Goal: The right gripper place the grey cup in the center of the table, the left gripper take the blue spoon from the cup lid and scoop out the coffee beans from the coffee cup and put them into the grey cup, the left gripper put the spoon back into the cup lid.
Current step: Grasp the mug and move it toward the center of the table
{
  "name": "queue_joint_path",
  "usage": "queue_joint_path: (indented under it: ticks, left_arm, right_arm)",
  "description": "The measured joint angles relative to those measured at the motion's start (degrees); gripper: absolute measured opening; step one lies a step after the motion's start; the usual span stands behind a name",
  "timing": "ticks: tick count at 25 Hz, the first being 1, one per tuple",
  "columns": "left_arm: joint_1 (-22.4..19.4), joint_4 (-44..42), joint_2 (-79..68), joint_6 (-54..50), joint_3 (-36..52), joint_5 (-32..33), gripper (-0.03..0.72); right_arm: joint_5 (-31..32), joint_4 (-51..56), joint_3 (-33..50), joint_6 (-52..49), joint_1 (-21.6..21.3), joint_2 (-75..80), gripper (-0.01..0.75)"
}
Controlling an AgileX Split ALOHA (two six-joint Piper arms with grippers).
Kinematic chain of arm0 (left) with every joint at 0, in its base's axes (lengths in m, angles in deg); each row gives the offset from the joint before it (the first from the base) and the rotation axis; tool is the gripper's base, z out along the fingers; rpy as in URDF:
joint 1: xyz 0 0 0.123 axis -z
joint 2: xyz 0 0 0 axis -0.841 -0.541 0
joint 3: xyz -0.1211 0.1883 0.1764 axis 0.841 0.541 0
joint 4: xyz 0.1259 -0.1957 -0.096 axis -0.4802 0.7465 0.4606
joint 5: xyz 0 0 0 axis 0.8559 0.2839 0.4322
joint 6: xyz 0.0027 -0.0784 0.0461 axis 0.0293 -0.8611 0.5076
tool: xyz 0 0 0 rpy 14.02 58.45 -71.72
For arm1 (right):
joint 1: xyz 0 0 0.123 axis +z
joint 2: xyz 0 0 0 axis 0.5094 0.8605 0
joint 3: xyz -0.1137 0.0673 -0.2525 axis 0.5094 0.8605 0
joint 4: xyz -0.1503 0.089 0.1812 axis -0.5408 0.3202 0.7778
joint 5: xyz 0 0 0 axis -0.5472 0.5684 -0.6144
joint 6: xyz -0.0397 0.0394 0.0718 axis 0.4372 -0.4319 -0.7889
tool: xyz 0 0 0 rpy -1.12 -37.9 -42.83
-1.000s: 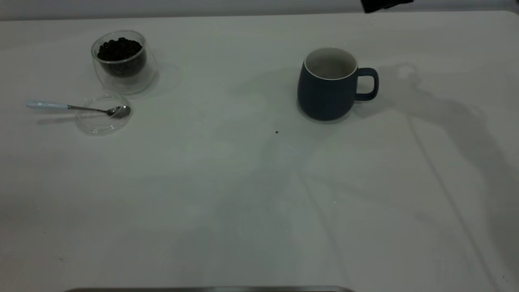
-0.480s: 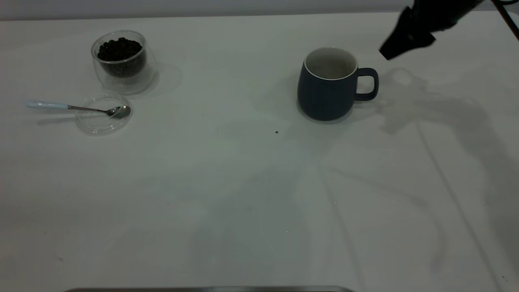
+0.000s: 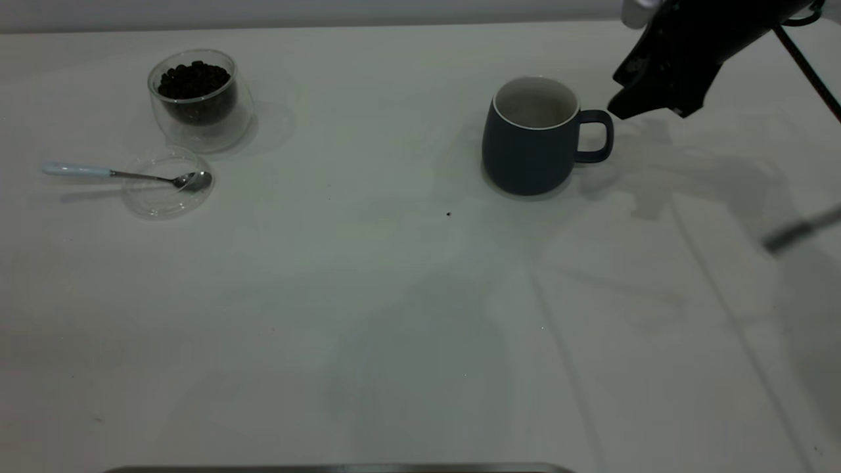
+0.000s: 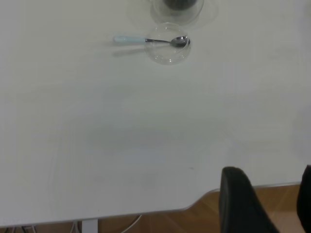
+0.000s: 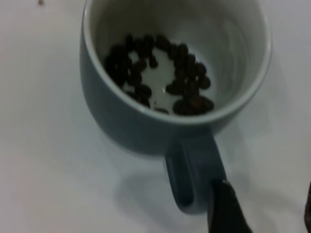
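The grey cup (image 3: 529, 148) stands right of the table's (image 3: 394, 295) middle, handle (image 3: 596, 135) pointing right. Several coffee beans (image 5: 160, 73) lie on its white bottom. My right gripper (image 3: 624, 105) hovers just right of the handle, open; one finger (image 5: 224, 208) is close beside the handle (image 5: 192, 174) and nothing is held. At far left the coffee cup (image 3: 199, 102) holds coffee beans (image 3: 194, 80). In front of it the blue spoon (image 3: 79, 170) rests with its bowl in the cup lid (image 3: 164, 197). My left gripper (image 4: 269, 204) hangs open over the table's near edge, far from the spoon (image 4: 130, 39).
A single dark speck (image 3: 449, 213) lies on the table in front of the grey cup. A thin black cable (image 3: 805, 66) trails from the right arm, and a blurred dark streak (image 3: 798, 233) crosses the right edge. Wooden floor (image 4: 204, 218) shows beyond the table edge.
The right arm has come in from the far right corner and down toward the grey cup's handle. The cups, lid and spoon have not moved.
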Motion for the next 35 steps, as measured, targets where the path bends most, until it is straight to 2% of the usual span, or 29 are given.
queue_joint_path:
  ticks: [15,21,29,35]
  left_arm:
    - [0.00,0.00,0.00,0.00,0.00,0.00,0.361]
    - [0.00,0.00,0.00,0.00,0.00,0.00,0.361]
    - [0.00,0.00,0.00,0.00,0.00,0.00,0.361]
    - [0.00,0.00,0.00,0.00,0.00,0.00,0.361]
  right_arm:
    - [0.59,2.54,-3.17,0.00,4.96,5.47,0.364]
    - [0.59,5.13,-6.87,0.00,9.09,8.05,0.364]
    - [0.59,8.76,-7.05,0.00,15.39,8.52,0.364]
    - [0.59,15.46,-7.05,0.00,19.34,8.52,0.364]
